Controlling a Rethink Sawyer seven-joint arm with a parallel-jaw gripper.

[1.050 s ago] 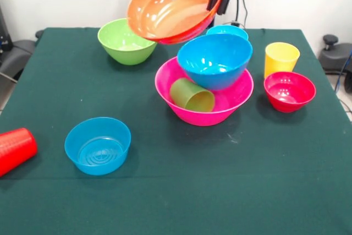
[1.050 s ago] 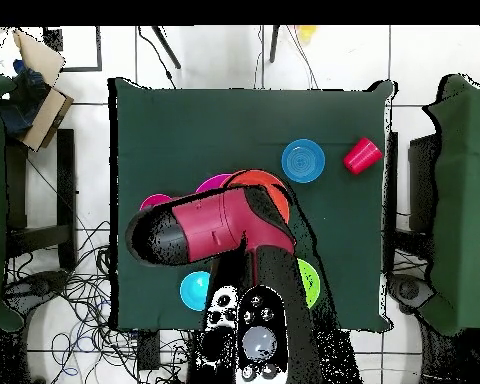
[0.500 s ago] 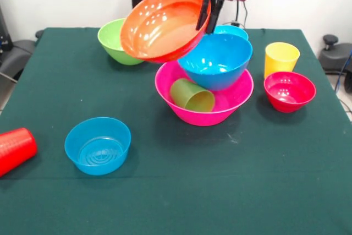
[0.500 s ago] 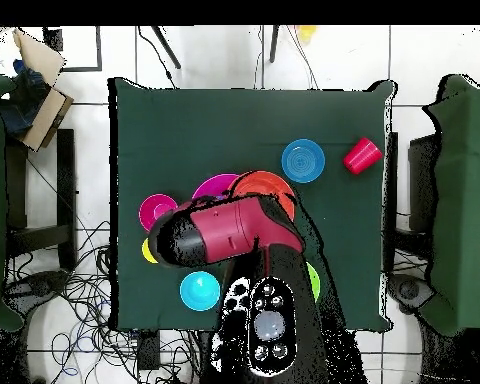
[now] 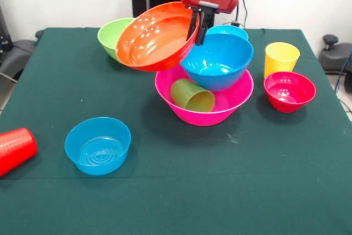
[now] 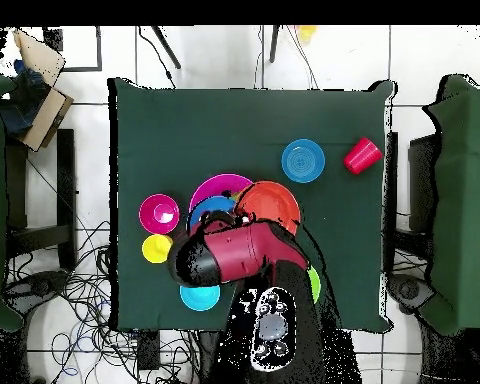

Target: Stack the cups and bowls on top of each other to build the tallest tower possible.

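One glossy orange plastic bowl (image 5: 157,36) hangs tilted in the air, its rim pinched between the dark fingers of the red-and-black gripper (image 5: 199,23), its open side turned toward the front camera. It hovers over the left rim of the biggest pink plastic bowl (image 5: 234,102), which sits on the dark green table (image 5: 220,191) and holds a large blue bowl (image 5: 217,61) leaning to one side and a green plastic tumbler (image 5: 192,95) lying on its side. Behind the orange bowl stands a lime green bowl (image 5: 109,37); a cyan bowl (image 5: 228,29) peeks from behind the blue one. A yellow tumbler (image 5: 281,58) stands upright just behind a small magenta-red bowl (image 5: 289,91). A small translucent blue bowl (image 5: 98,145) sits well apart, and a red tumbler (image 5: 15,149) lies on its side near the table's edge.
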